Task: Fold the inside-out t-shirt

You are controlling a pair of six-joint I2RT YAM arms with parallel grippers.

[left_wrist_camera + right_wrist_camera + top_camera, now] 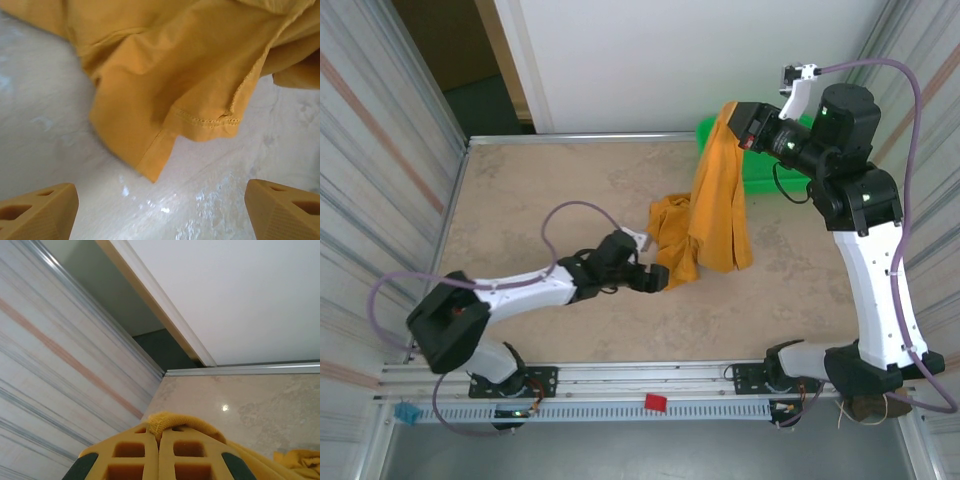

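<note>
Mustard-orange t-shirt [718,210] hung from the right claw [738,122], high over the far right corner of the worktop [540,190], in front of a green bin [765,170]. Right claw clenched on the cloth. From the right wrist, 2 fingers [130,460] pressed together with a puckered fold of fabric squeezed between them.

Long axis steep: top end at the claw, lower end pointing down and in toward the worktop's middle, with the rest bunched there in a crumpled heap. Plain cloth on the visible side, with a stitched hem and 1 seam plain from the left wrist.

Left claw [655,277] low near the middle of the worktop, released. Fingers [40,212] spread wide over bare worktop, just beside the heap's near left edge.
</note>
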